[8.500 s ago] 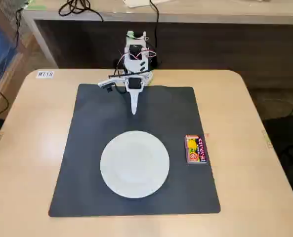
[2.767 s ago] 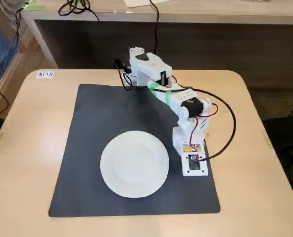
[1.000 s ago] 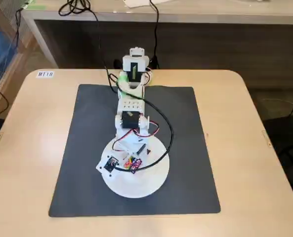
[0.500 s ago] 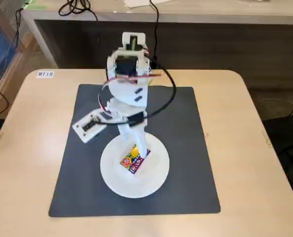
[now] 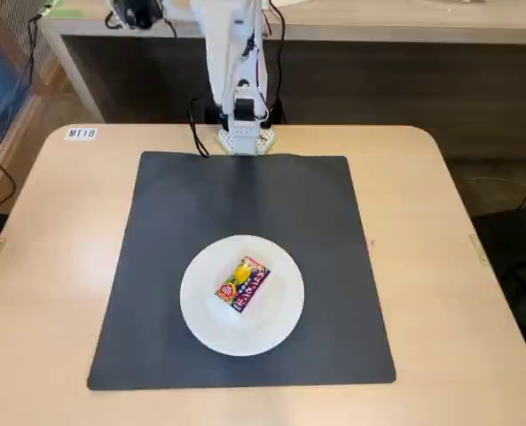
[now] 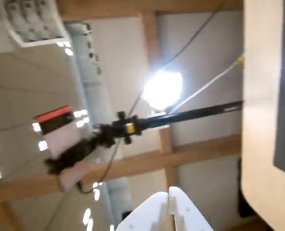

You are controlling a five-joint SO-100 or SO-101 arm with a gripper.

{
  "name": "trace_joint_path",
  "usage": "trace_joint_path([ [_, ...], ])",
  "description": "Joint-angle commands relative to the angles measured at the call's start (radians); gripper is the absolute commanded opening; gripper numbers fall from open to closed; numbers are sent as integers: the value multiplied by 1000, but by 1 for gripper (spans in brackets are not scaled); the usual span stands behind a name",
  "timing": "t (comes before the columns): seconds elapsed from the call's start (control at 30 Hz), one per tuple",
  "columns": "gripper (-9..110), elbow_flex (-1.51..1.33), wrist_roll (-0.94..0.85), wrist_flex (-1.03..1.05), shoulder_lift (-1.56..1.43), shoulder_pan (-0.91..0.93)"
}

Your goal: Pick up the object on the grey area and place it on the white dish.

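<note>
Red-edged and yellow-faced, the small box [image 5: 243, 284] lies flat and slanted at the middle of the round white plate [image 5: 283, 319], low in the fixed view's centre, well apart from the arm [image 5: 231, 71] raised at the top edge. Its gripper [image 6: 168, 206], empty, shows both white fingers pressed together in the wrist view, facing ceiling beams and a bright lamp. Beneath the plate lies a dark grey mat [image 5: 174, 213] on a smooth beige table [image 5: 50, 257].

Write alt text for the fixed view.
A small red and yellow box lies on a white plate in the middle of a dark grey mat on a beige table. The white robot arm stands raised at the far edge.
</note>
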State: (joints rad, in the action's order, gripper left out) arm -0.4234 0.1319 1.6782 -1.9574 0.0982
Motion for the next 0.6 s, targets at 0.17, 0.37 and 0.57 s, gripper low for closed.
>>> trace_joint_path([
  [0.17,0,-354,-64,-129,-322,-20],
  [0.37,0,-871,-25,-387,-699,57],
  [0.57,0,-1486,-72,-692,-874,2],
])
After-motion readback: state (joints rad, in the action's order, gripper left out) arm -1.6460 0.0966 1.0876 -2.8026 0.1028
